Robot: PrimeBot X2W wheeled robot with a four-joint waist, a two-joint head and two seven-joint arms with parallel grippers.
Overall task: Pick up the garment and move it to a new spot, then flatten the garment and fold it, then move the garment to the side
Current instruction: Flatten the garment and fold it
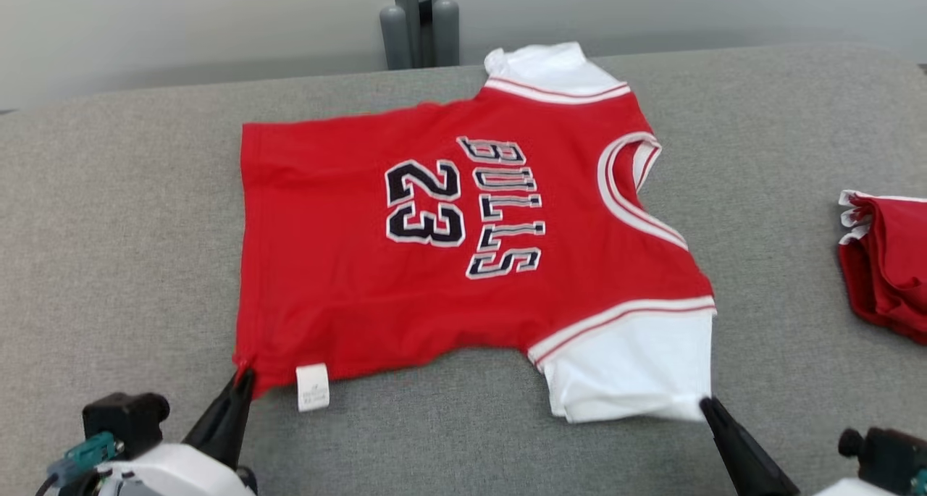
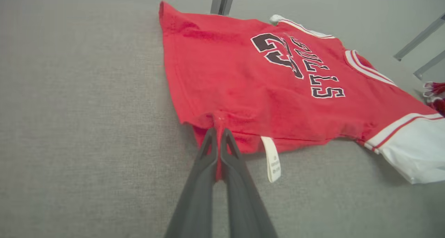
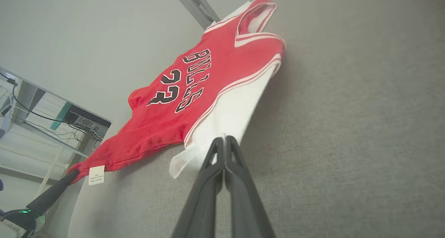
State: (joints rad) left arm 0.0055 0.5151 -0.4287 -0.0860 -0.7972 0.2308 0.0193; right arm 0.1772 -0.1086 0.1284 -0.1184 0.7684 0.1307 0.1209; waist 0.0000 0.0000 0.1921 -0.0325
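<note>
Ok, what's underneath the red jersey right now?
The jersey lies spread on the grey fabric surface, which shows all around it. The cloth covers whatever is directly beneath, so nothing else can be confirmed. The left gripper and right gripper pinch its near corners.

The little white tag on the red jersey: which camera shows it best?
The left wrist view: the tag is closest and largest, beside the left gripper pinching the jersey hem. Head view shows it smaller; right wrist view, small and distant.

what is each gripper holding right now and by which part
Both hold the red sports jersey: left gripper pinches the hem corner by the white tag, right gripper a corner of the white sleeve.
</note>
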